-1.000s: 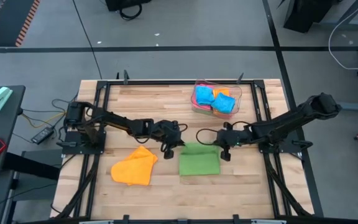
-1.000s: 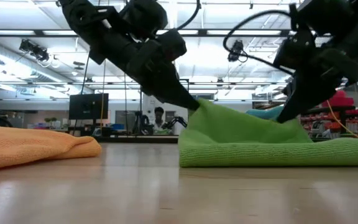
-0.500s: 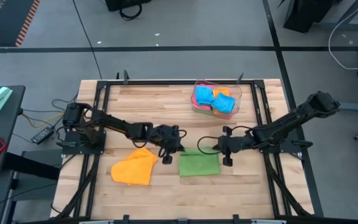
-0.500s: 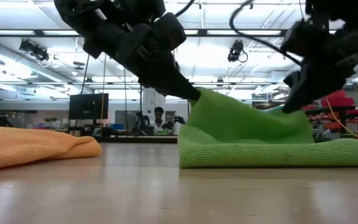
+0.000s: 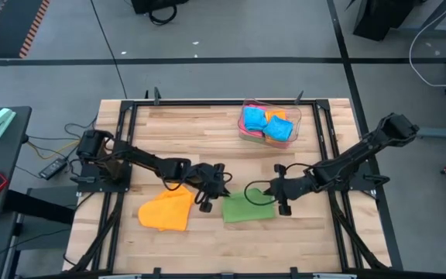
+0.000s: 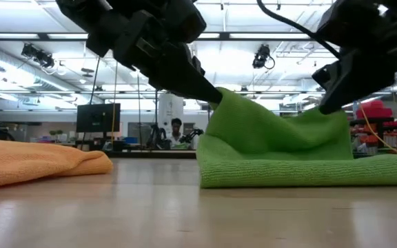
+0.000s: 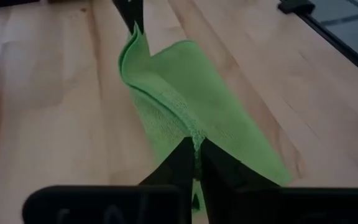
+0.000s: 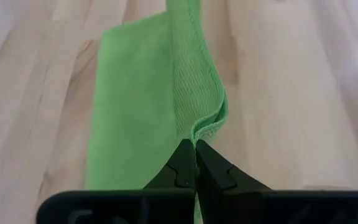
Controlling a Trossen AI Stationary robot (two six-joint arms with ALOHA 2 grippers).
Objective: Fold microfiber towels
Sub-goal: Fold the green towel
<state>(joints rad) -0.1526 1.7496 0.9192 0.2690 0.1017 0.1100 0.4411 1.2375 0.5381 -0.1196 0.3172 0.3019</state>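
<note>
High view: the green towel (image 5: 248, 209) lies near the front middle of the counter (image 5: 184, 132), mid-fold. The left gripper (image 5: 221, 193) holds one far corner, the right gripper (image 5: 273, 194) the other. An orange towel (image 5: 167, 211) lies just left of it, bunched and only loosely doubled, judged not neatly folded. Blue and orange towels (image 5: 266, 124) sit heaped in the clear tray (image 5: 270, 105) at the back, unfolded; most of the task appears left.

Low view: the green towel's upper layer is lifted in a peak above its flat lower layer.

Left wrist view: the fingers (image 7: 180, 163) are clenched on the towel's edge.

Right wrist view: the fingers (image 8: 184, 162) are pinched tight on the doubled hem.
</note>
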